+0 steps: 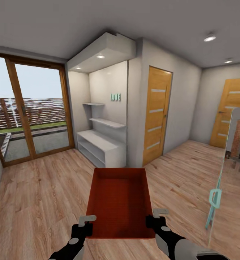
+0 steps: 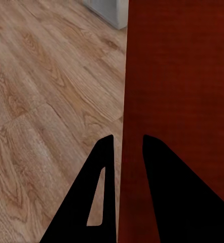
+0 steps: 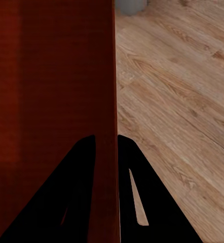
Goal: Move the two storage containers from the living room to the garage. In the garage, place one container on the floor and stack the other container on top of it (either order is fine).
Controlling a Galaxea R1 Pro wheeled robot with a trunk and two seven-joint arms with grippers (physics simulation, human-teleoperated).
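So far one bin (image 1: pixel 120 202) hangs between the left claw (image 1: pixel 86 221) and right claw (image 1: pixel 155 216), each clamped on a side wall, over wood floor (image 1: pixel 44 195), so the garage, placing and stacking remain.

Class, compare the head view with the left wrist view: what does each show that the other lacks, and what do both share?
Head view alone: the whole open storage container held between the left gripper and the right gripper, white shelving, a wooden door, a glass patio door and green wall letters.

Left wrist view alone: the left gripper's fingers straddling the container's side wall, one finger inside, one outside.

Both: the orange-red container and the light wood-plank floor.
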